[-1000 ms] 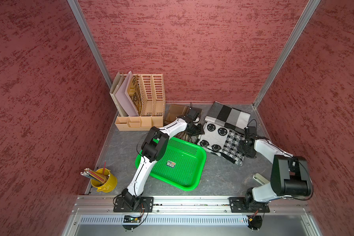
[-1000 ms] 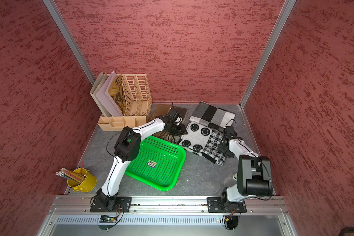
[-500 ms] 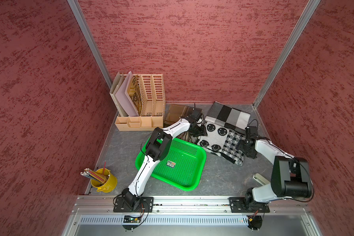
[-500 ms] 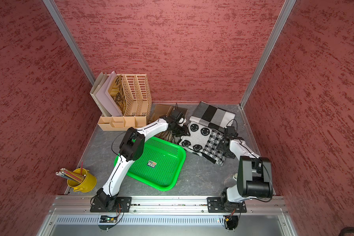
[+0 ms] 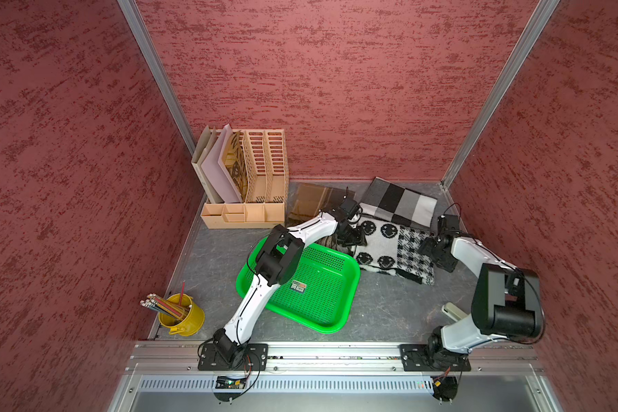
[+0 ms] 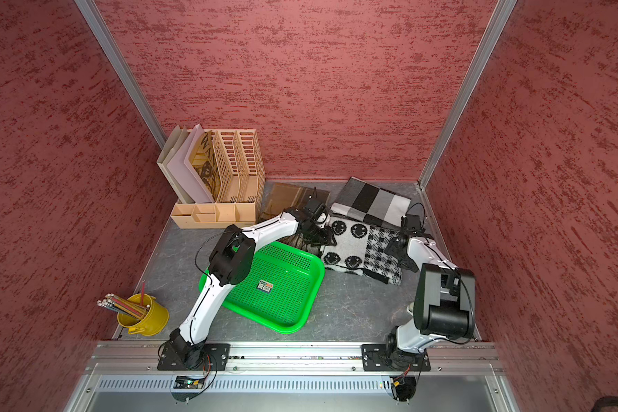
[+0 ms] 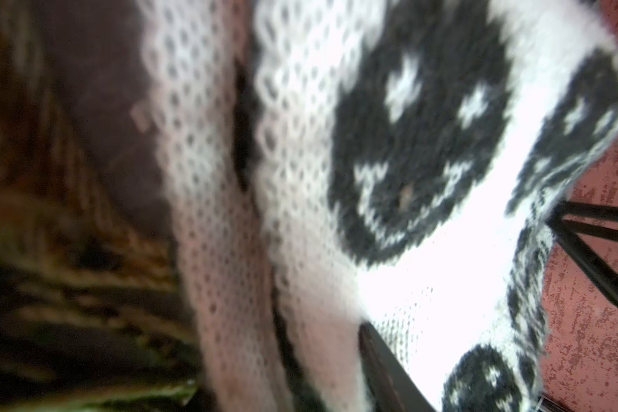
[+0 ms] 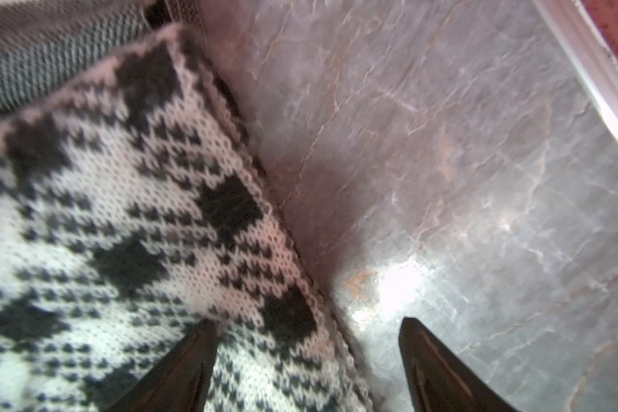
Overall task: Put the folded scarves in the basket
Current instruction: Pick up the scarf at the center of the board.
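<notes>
Right hand has opened since the earlier frame and now straddles the right edge of the scarf, jaws apart. Left hand is at the left edge, grip can't tell. Scarf lies on the bench, right of centre, just beside the basket. Soft, light, floppy: pinch the thick folded edges.

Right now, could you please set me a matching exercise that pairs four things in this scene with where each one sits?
Things:
1 basket
2 smiley scarf
3 yellow cup
4 file organiser

Places:
a back left corner
b front left, by the wall
c middle of the table
d right of the basket, lying flat

Pairs: 1-c; 2-d; 3-b; 4-a
</notes>
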`<state>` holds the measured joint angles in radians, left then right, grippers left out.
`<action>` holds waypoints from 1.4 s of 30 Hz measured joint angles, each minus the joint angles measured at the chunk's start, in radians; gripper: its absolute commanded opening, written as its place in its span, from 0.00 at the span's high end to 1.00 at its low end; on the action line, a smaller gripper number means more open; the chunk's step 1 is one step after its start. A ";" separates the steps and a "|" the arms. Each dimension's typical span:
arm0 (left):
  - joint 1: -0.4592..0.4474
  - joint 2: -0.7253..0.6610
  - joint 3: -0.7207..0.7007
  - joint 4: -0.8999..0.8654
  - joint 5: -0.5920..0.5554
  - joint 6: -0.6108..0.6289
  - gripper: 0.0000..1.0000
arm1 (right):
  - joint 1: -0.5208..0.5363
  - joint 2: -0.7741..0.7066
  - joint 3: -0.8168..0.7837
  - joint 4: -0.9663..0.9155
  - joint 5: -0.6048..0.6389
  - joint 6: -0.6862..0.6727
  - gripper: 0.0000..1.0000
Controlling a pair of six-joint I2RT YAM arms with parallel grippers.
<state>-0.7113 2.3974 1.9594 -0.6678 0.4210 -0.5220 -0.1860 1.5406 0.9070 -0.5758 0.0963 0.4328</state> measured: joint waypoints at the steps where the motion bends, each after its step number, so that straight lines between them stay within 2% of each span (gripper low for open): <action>1: 0.000 -0.008 -0.011 0.003 -0.005 -0.003 0.46 | 0.000 -0.005 -0.002 -0.001 -0.003 0.000 0.14; 7: 0.013 -0.015 -0.010 0.000 -0.013 -0.005 0.45 | -0.001 -0.049 -0.019 0.003 -0.015 -0.006 0.13; 16: 0.000 -0.024 -0.027 0.020 -0.027 -0.029 0.43 | -0.001 0.006 -0.046 0.024 -0.090 -0.003 0.18; 22: -0.010 -0.056 -0.072 0.022 -0.053 -0.058 0.43 | -0.001 0.031 -0.046 0.040 -0.095 0.003 0.27; 29: -0.018 -0.075 -0.105 0.035 -0.087 -0.075 0.43 | -0.001 0.061 -0.044 0.072 -0.116 0.008 0.46; 31: -0.018 -0.079 -0.111 0.040 -0.090 -0.076 0.43 | -0.001 0.063 -0.044 0.079 -0.124 0.010 0.59; 35: -0.018 -0.106 -0.143 0.049 -0.095 -0.080 0.43 | 0.000 0.064 -0.040 0.092 -0.141 0.006 0.94; 36: -0.018 -0.113 -0.148 0.049 -0.095 -0.082 0.43 | 0.000 0.064 -0.039 0.093 -0.139 0.010 1.00; 42: -0.018 -0.167 -0.182 0.063 -0.107 -0.096 0.41 | 0.001 0.034 -0.035 0.075 -0.093 0.013 1.00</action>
<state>-0.7288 2.2307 1.7779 -0.6052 0.3138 -0.6178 -0.1852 1.5742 0.8715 -0.5007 0.0032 0.4454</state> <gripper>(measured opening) 0.585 0.072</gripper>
